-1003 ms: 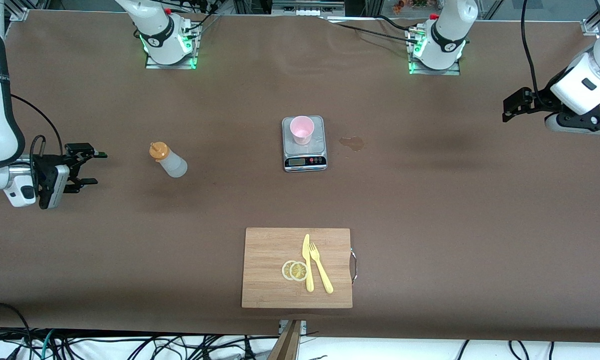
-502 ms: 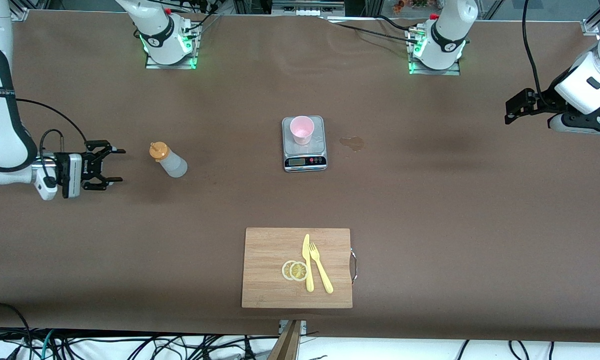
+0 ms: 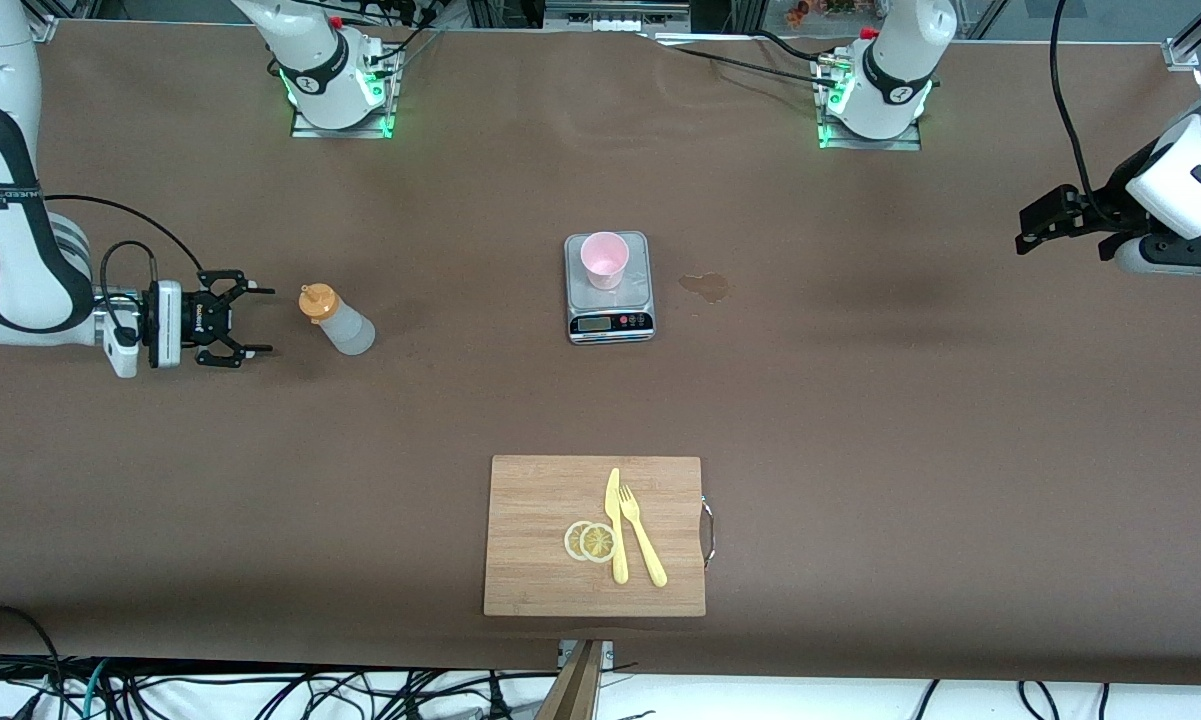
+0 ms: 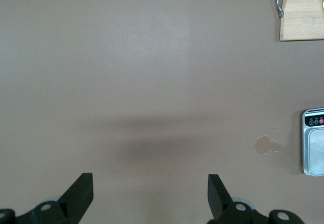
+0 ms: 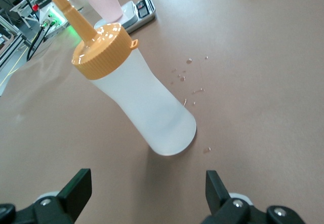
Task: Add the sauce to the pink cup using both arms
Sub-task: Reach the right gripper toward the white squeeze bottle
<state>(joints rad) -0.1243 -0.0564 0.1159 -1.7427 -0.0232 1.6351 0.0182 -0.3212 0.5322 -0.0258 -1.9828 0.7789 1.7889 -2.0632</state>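
Over the last second the right gripper (image 3: pixel 250 320) had slid in beside the bottle (image 3: pixel 337 319) near the table's right-arm end, jaws spread wide and empty — the grasp looked imminent — while the cup (image 3: pixel 604 258) sat on the scale (image 3: pixel 610 322) mid-table and the left gripper (image 3: pixel 1035 222), also spread, waited.

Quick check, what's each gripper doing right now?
Left gripper: open, holding nothing, over bare table at the left arm's end.
Right gripper: open, holding nothing, beside the sauce bottle, not touching it.
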